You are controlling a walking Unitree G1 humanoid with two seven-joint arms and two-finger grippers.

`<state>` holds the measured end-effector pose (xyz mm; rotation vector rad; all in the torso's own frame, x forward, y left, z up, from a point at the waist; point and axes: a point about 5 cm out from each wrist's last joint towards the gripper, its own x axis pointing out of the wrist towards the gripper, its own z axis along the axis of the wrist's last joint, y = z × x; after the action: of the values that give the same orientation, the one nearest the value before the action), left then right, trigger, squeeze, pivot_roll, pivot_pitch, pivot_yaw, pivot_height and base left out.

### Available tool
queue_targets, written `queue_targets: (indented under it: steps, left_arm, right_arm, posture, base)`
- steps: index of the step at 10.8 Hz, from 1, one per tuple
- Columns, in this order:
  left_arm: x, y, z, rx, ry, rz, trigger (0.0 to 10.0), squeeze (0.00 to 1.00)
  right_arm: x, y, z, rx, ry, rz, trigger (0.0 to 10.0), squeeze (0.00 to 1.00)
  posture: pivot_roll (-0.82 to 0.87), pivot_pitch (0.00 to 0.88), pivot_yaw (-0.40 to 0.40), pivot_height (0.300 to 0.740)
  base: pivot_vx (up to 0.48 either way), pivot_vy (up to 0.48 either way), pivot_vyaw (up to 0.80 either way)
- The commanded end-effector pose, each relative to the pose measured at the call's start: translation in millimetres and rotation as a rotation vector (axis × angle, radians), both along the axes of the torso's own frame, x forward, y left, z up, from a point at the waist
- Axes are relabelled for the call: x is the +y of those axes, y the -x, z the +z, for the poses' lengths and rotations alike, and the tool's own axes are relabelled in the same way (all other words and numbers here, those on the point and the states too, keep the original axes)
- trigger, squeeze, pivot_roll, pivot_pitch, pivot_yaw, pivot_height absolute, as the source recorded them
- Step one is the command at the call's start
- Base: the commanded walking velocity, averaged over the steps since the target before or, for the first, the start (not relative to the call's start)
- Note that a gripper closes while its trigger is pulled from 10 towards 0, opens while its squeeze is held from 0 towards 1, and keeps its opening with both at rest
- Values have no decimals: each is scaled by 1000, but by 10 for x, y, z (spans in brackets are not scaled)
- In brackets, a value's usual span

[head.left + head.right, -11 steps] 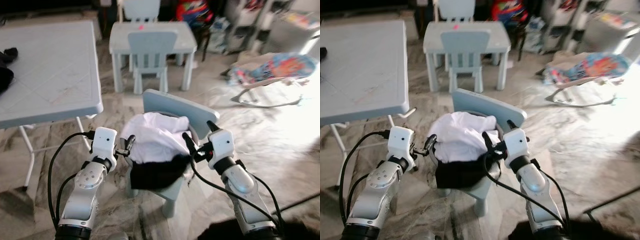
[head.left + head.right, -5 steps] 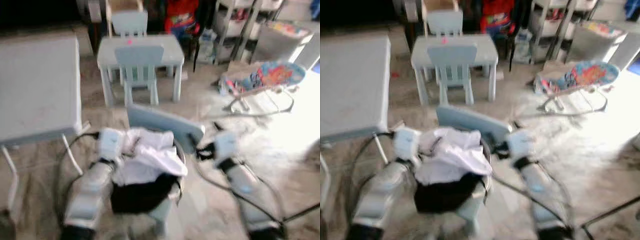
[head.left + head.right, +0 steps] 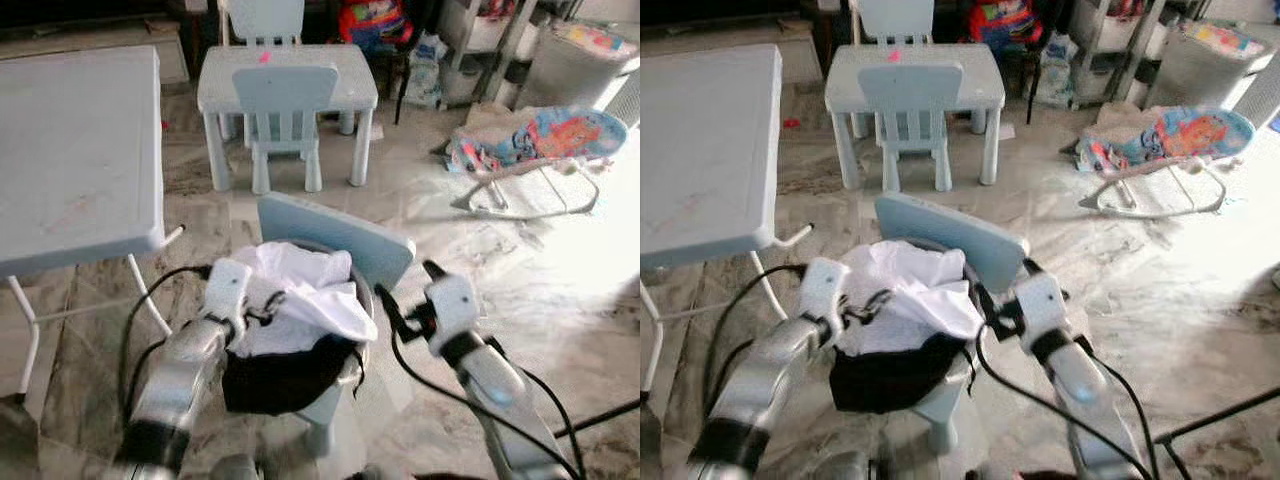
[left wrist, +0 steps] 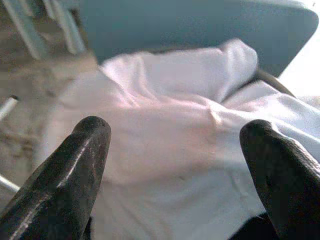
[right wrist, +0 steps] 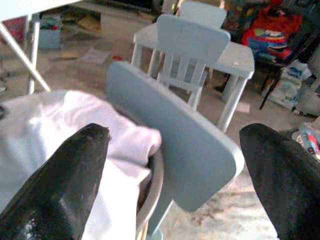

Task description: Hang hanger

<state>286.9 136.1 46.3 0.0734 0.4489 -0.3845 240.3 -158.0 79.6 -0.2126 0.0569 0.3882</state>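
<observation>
White cloth (image 3: pixel 300 300) heaps in a basket (image 3: pixel 362 300) on the small blue chair (image 3: pixel 335 240); no hanger can be made out. Left gripper (image 4: pixel 175 165) hovers at the cloth and right gripper (image 5: pixel 170 165) beside the chair back, fingers spread and empty. The job looks barely begun: next comes finding the hanger, probably by lifting cloth from the basket.

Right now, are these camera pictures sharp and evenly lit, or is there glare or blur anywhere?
Left eye view: strong glare whitens the floor at the right, and the left arm is smeared. Right eye view: the same glare. Left wrist view: the black fingers and the white cloth are soft, close up. Right wrist view: the background furniture is slightly soft.
</observation>
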Motion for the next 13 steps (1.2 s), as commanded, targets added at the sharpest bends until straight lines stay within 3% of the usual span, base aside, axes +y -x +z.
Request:
queue_targets:
  steps: [1, 3, 5, 6, 7, 11, 13]
  left_arm:
    - [-38, -54, -7, 14, 34, -36, 10000, 0]
    - [-151, -165, -85, 71, 66, -68, 10000, 0]
    - [-310, -244, -159, 119, 101, -72, 10000, 0]
    - [-319, -232, -229, 152, 84, -43, 1804, 0]
    - [-325, -225, -253, 160, 77, -42, 0, 0]
    - [-168, -291, -260, 150, 51, 70, 0, 0]
    - [-123, -247, -304, 161, 53, 101, 0, 0]
  right_arm:
    - [-41, 7, 102, -24, 23, 5, 10000, 0]
    - [-199, 71, 163, -23, 58, -26, 10000, 0]
    - [-168, 143, 164, 4, 66, 5, 10000, 0]
    - [-116, 178, 134, 31, 80, 55, 10000, 0]
    - [-102, 189, 118, 41, 80, 72, 10000, 0]
    - [-33, 22, 75, 54, 98, 99, 10000, 0]
    - [35, -23, 59, 46, 90, 116, 10000, 0]
  posture:
    - [-143, 98, -35, 740]
    - [-197, 106, -32, 740]
    - [-229, 103, -35, 740]
    - [-229, 99, -37, 740]
    - [-228, 94, -38, 740]
    - [-163, 46, -37, 740]
    - [-136, 30, -38, 740]
  base:
    - [0, 0, 0]
    - [0, 0, 0]
    - [0, 0, 0]
    - [0, 0, 0]
    - [0, 0, 0]
    - [0, 0, 0]
    - [0, 0, 0]
